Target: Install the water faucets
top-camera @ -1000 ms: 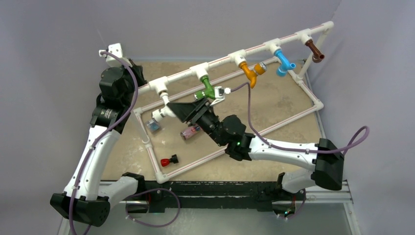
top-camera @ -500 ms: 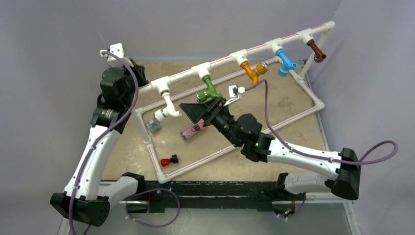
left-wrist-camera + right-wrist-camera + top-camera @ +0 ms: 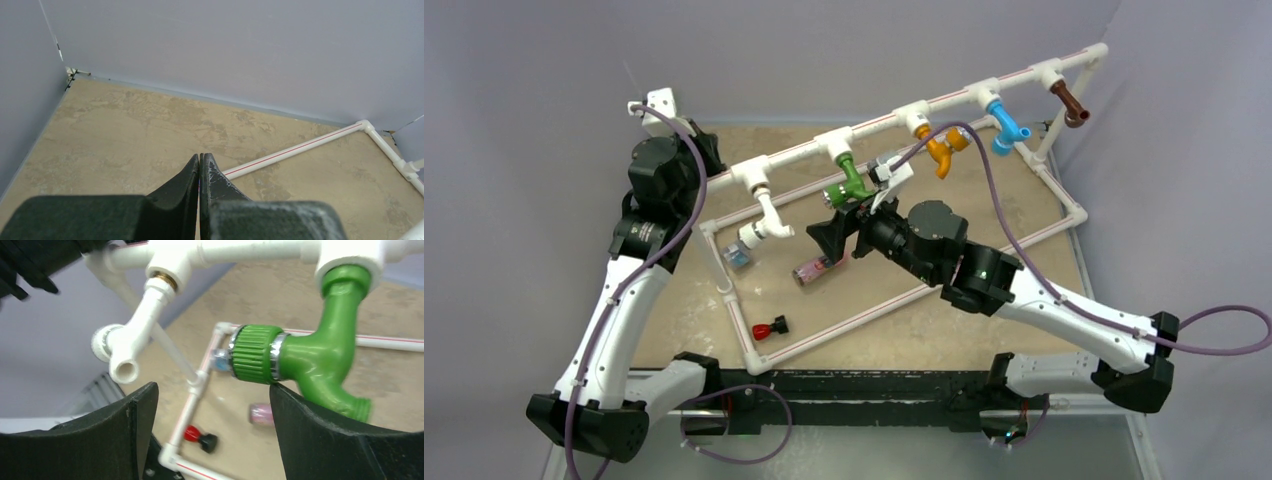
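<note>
Several water faucets hang from the raised rail of the white pipe frame [image 3: 984,92]: white [image 3: 762,224], green [image 3: 848,183], orange [image 3: 938,148], blue [image 3: 1004,125] and brown [image 3: 1069,103]. My right gripper [image 3: 832,235] stands open with nothing held, just below and in front of the green faucet [image 3: 305,357]. In the right wrist view the right gripper [image 3: 212,387] has its right finger [image 3: 320,440] close under the green knob, and the white faucet [image 3: 132,347] hangs up to the left. My left gripper [image 3: 200,159] is shut and holds nothing, at the far left over bare table.
Inside the frame's base lie a pink-capped cylinder [image 3: 814,270], a red and black part [image 3: 769,328] and a small blue piece [image 3: 739,257]. The left arm [image 3: 659,165] rises at the far left. Grey walls close the back and the right side.
My right gripper has opened and drawn back from the white faucet, moving right to below the green one. The right arm's elbow swung right. The left arm stayed still.
</note>
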You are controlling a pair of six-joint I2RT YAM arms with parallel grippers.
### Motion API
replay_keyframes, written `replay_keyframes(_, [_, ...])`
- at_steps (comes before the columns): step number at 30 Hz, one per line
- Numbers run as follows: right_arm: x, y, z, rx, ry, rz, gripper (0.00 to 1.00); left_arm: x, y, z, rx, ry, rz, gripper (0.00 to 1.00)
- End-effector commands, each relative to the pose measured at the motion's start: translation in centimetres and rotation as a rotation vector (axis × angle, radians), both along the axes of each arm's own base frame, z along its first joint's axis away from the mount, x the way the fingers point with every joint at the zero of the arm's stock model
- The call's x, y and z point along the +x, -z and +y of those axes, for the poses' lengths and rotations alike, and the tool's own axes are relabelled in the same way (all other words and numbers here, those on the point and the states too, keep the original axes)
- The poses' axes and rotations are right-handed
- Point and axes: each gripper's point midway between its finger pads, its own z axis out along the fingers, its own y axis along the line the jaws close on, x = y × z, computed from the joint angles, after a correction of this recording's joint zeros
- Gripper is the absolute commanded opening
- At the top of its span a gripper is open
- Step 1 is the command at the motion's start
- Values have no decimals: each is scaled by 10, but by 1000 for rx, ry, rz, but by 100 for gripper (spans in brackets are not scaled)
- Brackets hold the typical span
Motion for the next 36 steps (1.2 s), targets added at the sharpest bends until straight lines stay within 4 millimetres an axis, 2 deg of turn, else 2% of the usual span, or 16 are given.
replay_keyframes(1, [6,-156,-44,140,69,-389,82,-35,98,-16,123,138,362,0])
replay_keyframes(2, [4,-165,-46,125,61,-403,82,-35,98,-16,124,139,362,0])
replay_keyframes(11, [-24,-186,-30,-36,-149,-608,79,-34,98,-16,126,138,363,0])
replay_keyframes(17, [-41,-179,-10,-164,-261,-753,78,-34,100,-16,129,134,364,0])
replay_keyframes(20, [-60,-166,6,-249,-308,-851,79,-34,100,-16,127,136,364,0])
replay_keyframes(24, [-75,-146,25,-378,-332,-965,81,-34,101,-17,128,141,365,0])
replay_keyframes(26, [-81,-126,36,-437,-334,-964,81,-34,100,-17,128,141,363,0])
replay_keyframes(27, [-82,-119,40,-521,-316,-1038,82,-34,100,-17,128,140,364,0])
replay_keyframes(30, [-83,-98,48,-688,-277,-1156,84,-34,101,-17,128,140,365,0])
replay_keyframes(36, [-70,-63,58,-972,-171,-1281,84,-34,101,-18,128,142,365,0])
